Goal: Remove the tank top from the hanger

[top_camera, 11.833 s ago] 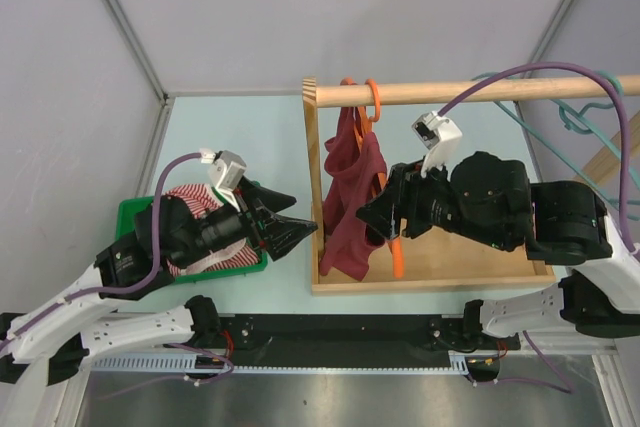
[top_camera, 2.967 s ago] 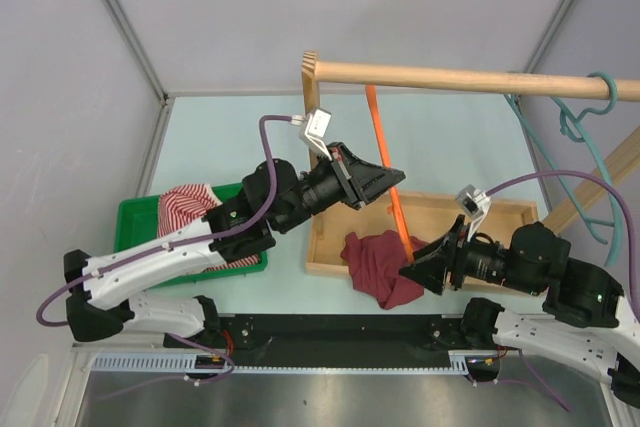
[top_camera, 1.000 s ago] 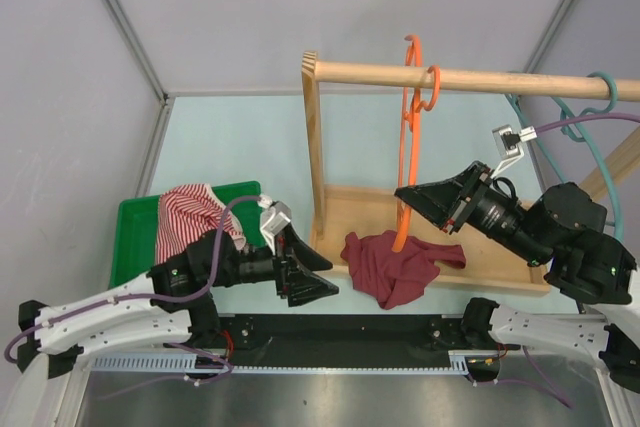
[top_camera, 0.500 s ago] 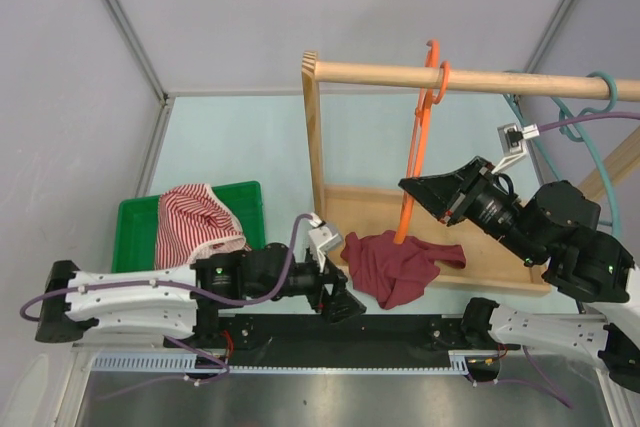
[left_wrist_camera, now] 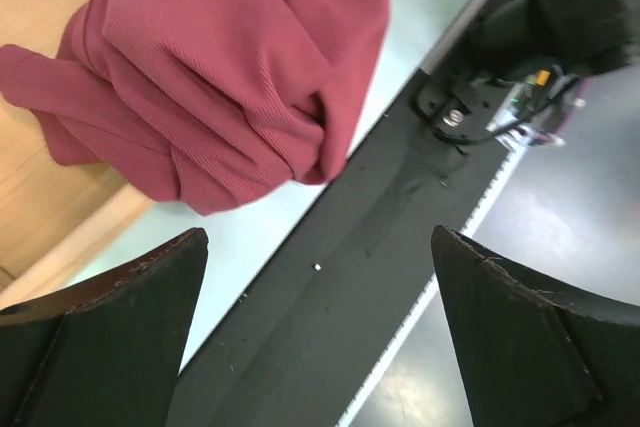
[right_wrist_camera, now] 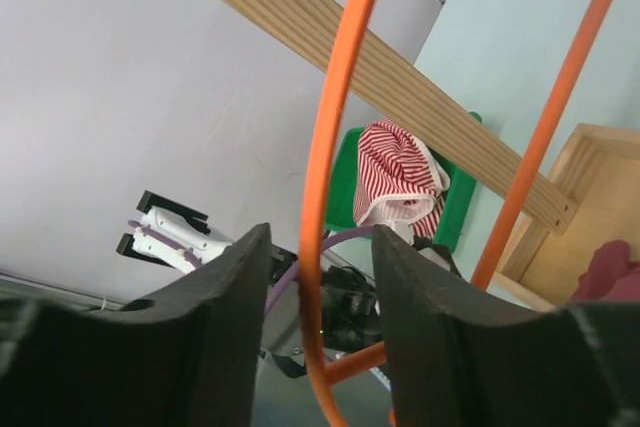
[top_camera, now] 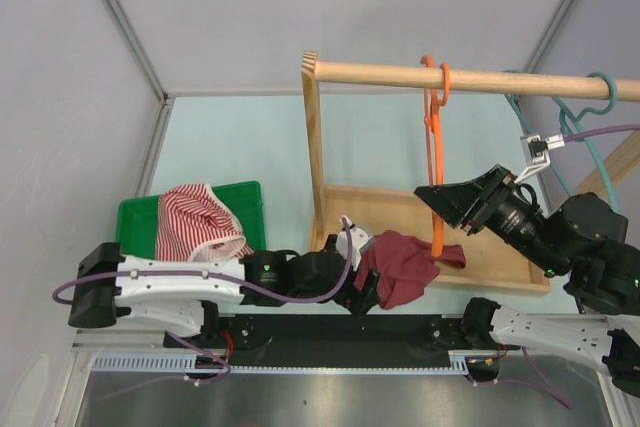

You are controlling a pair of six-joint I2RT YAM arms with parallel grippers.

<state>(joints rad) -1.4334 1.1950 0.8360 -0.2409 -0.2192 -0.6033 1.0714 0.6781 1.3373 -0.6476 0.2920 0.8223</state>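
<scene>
Tank top (top_camera: 400,262), maroon and crumpled into a heap, lies off the hanger at the near left corner of the wooden tray (top_camera: 375,209) that forms the foot of the clothes rack, with part of its cloth spilling over the tray's near edge onto the table (top_camera: 230,147). In the left wrist view the tank top (left_wrist_camera: 220,77) fills the upper left, partly on the wood and partly past its edge. The left claw (top_camera: 362,282) sits low just to the left of the heap, near the front of the table; its jaws stand wide apart with nothing between them, the cloth lying just ahead of the left claw (left_wrist_camera: 320,347). The orange hanger (top_camera: 435,172) hangs bare from the wooden rod (top_camera: 380,73), right of the tank top and above the tray. The right claw (top_camera: 430,195) reaches in from the right to the hanger's lower part; the right wrist view shows its jaws partly apart with one orange hanger (right_wrist_camera: 330,147) wire running between them, not squeezed. A teal hanger (top_camera: 590,97) hooks over the rod's right end. At the left of the table, well apart from the rack, a green bin (top_camera: 135,212) holds a red-and-white striped garment (top_camera: 195,227).
</scene>
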